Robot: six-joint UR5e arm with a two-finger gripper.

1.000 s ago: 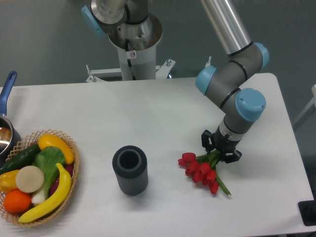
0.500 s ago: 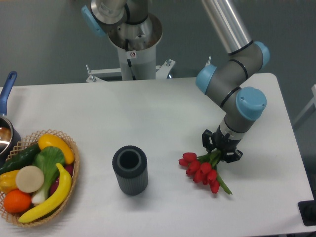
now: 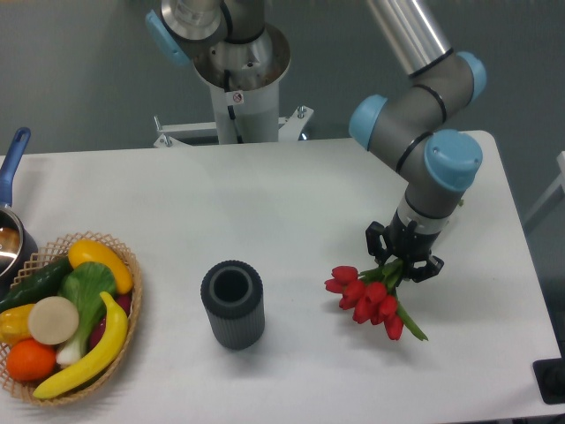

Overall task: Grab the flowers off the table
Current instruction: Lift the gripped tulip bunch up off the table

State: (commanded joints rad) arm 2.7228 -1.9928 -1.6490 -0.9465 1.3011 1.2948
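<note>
The flowers [image 3: 366,296], a small bunch of red tulips with green stems, hang just below my gripper [image 3: 403,263] at the right of the white table [image 3: 291,194]. The gripper points down and its fingers are closed around the green stems. The blooms point left and a stem end sticks out to the lower right. The bunch looks lifted slightly off the tabletop, though I cannot tell how far.
A dark grey ribbed cylinder vase [image 3: 232,303] stands upright left of the flowers. A wicker basket of fruit and vegetables [image 3: 66,314] sits at the front left. A pot with a blue handle [image 3: 12,190] is at the left edge. The robot base [image 3: 237,79] stands behind the table.
The gripper has moved a little to the right and up with the flowers held in it; the bunch shifted right along with it.
</note>
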